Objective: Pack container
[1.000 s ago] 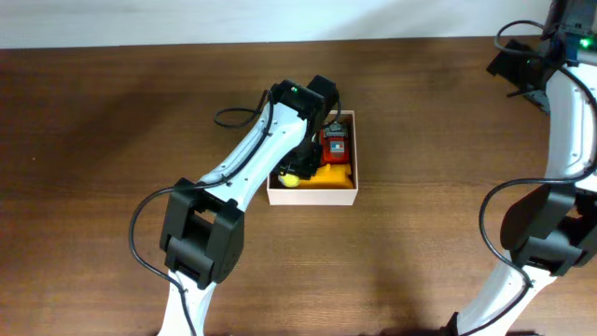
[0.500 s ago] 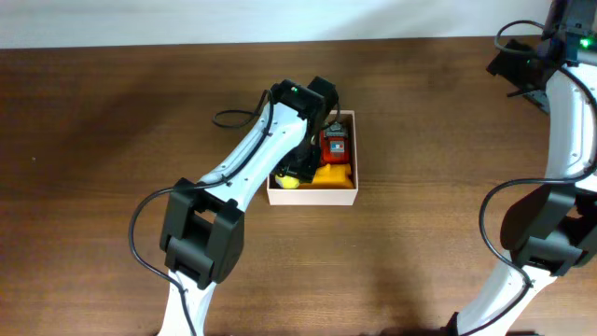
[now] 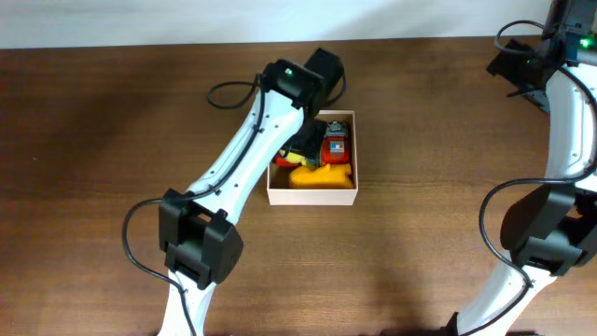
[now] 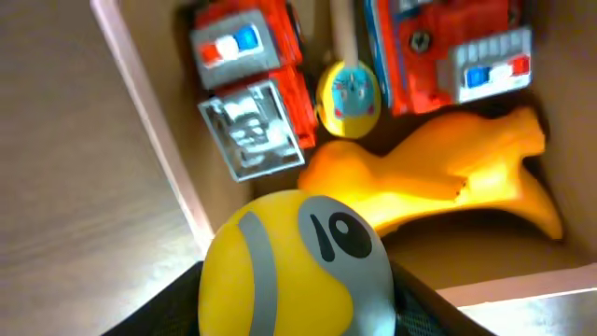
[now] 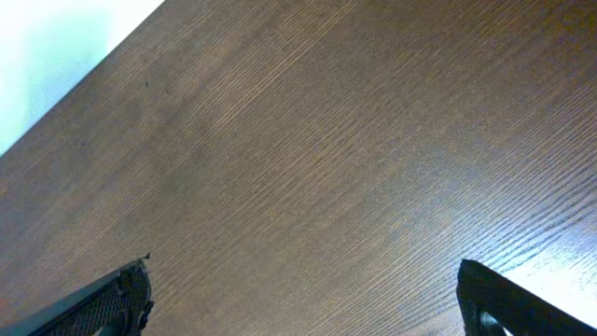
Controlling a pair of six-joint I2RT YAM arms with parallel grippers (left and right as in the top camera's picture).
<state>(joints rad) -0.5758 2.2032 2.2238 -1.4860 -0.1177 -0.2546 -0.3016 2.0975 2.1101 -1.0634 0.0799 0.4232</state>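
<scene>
Container (image 3: 312, 197) wall beneath yellow ball (image 4: 297, 266), left end effector (image 4: 297, 315) clasping it — right end effector (image 5: 308, 299) (distant) spread

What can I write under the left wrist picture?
A yellow ball between the left fingers, above the container holding two red toy trucks and an orange toy.

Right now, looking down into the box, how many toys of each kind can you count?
red trucks: 2
yellow ball with a grey stripe: 1
orange figure: 1
yellow disc on a stick: 1
Total: 5 toys at the container
</scene>
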